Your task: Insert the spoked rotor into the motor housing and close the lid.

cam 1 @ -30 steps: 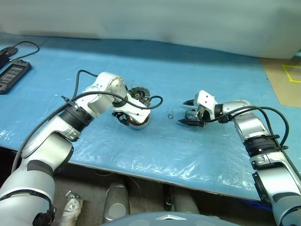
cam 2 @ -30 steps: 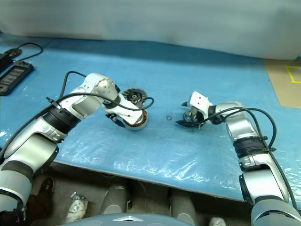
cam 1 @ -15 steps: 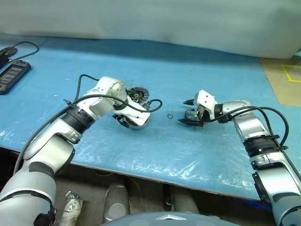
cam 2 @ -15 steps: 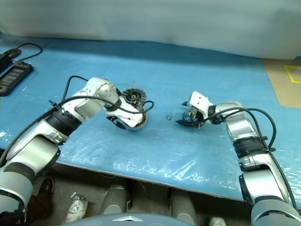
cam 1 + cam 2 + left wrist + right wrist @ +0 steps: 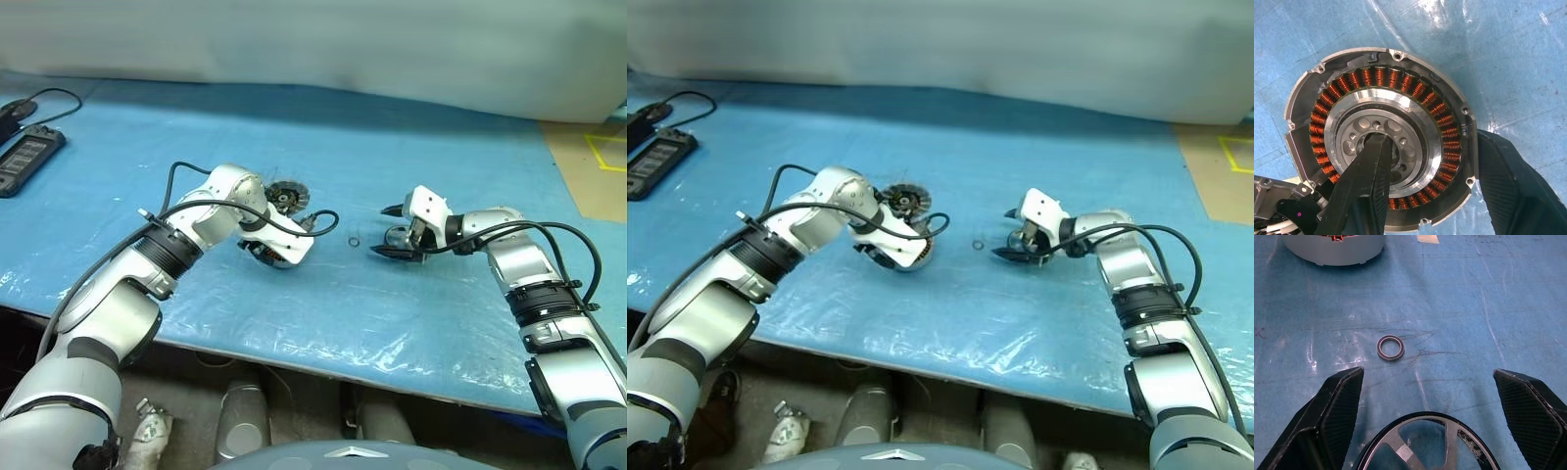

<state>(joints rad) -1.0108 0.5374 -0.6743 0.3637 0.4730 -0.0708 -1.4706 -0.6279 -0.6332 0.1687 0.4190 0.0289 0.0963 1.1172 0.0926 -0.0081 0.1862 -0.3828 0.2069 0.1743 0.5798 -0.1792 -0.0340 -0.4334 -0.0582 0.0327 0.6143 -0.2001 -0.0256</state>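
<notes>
The motor housing point(image 5: 1400, 93), a silver disc with a ring of copper windings, is in my left gripper point(image 5: 1432, 139). One black finger point(image 5: 1369, 176) sits in its centre bore and the other finger point(image 5: 1508, 181) lies against the outside of its rim, so the gripper is shut on it just above the blue mat. The spoked rotor point(image 5: 1425, 440), black-rimmed with silver spokes, is held above the mat between the spread fingers of my open right gripper point(image 5: 382, 233). The lid is not recognisable.
A small dark ring point(image 5: 1390, 347) lies on the mat between the two grippers. A grey finned disc point(image 5: 286, 196) sits just behind the housing. Black devices with a cable point(image 5: 29, 152) lie at the far left. The table's front edge point(image 5: 323, 352) runs close below both arms.
The housing in my left gripper, tilted with its windings facing me earlier, now sits lower and mostly hidden under the hand. The right arm has not moved.
</notes>
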